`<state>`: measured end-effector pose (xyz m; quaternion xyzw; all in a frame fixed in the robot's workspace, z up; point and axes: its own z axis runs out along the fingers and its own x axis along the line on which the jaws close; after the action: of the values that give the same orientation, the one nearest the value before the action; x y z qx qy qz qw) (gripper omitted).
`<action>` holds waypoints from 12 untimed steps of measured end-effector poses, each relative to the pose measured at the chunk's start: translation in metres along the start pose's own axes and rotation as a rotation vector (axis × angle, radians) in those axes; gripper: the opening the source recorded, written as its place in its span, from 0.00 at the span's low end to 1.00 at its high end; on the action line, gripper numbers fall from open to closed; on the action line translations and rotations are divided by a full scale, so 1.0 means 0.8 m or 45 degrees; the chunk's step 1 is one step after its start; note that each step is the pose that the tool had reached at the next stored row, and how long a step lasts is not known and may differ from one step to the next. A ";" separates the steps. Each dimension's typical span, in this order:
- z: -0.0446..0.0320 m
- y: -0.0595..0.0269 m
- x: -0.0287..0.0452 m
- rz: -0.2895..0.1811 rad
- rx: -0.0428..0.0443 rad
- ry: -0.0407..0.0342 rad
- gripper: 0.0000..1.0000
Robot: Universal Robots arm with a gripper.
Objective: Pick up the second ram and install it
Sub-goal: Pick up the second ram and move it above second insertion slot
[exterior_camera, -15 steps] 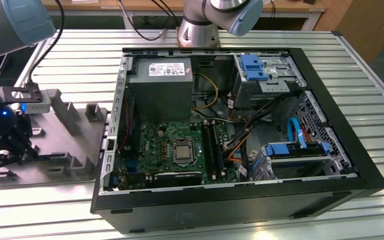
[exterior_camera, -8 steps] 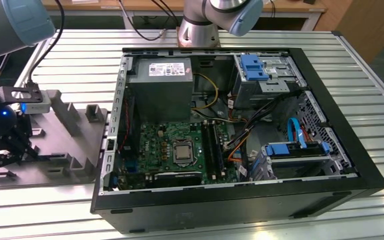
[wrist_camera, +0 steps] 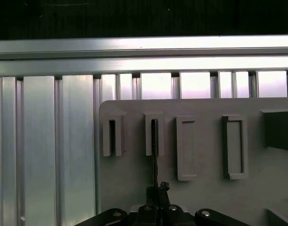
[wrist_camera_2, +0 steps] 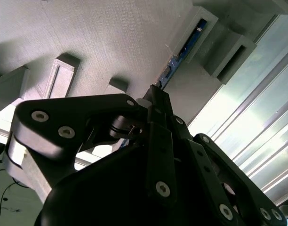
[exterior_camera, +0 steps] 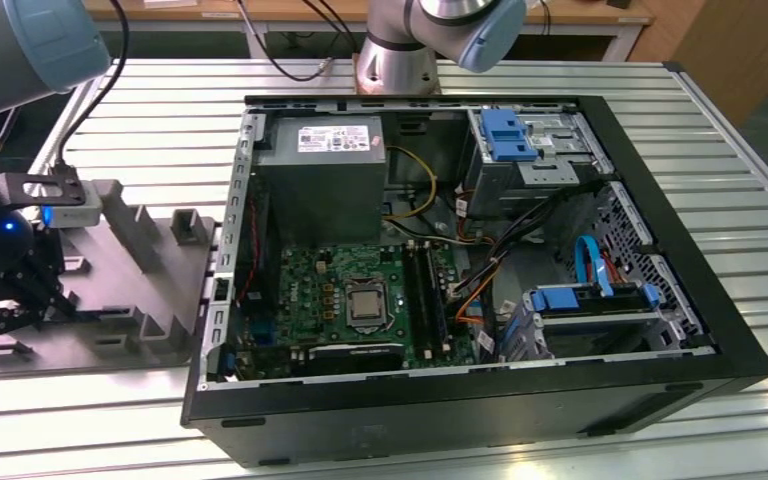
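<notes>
The second ram (wrist_camera_2: 180,52) is a thin blue-green strip seen edge-on, standing in a slotted block of the grey tray (wrist_camera_2: 111,37). In the first wrist view it is a dark line (wrist_camera: 155,155) running from a tray slot to the gripper (wrist_camera: 157,190). My gripper (wrist_camera_2: 156,96) is shut on the near end of the strip, its black fingers (wrist_camera_2: 159,110) pressed together around it. In the exterior view the gripper (exterior_camera: 11,305) hangs low over the tray (exterior_camera: 137,300) at the exterior view's left, beside the open computer case (exterior_camera: 478,400).
The case holds a green motherboard (exterior_camera: 331,290) with long black slots (exterior_camera: 424,290), a grey power supply (exterior_camera: 324,165), cables and blue drive brackets (exterior_camera: 504,130). Upright blocks (exterior_camera: 191,230) rise from the tray. Everything rests on a ribbed metal table (wrist_camera: 45,141).
</notes>
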<state>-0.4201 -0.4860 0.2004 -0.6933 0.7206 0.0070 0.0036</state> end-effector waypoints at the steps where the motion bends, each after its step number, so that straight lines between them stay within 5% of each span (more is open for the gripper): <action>1: 0.0000 0.000 0.0000 0.000 0.000 0.0000 0.11; 12: -0.0038 0.000 -0.0001 0.000 0.000 0.0000 0.11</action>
<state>-0.4201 -0.4860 0.2034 -0.6933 0.7206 0.0070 0.0036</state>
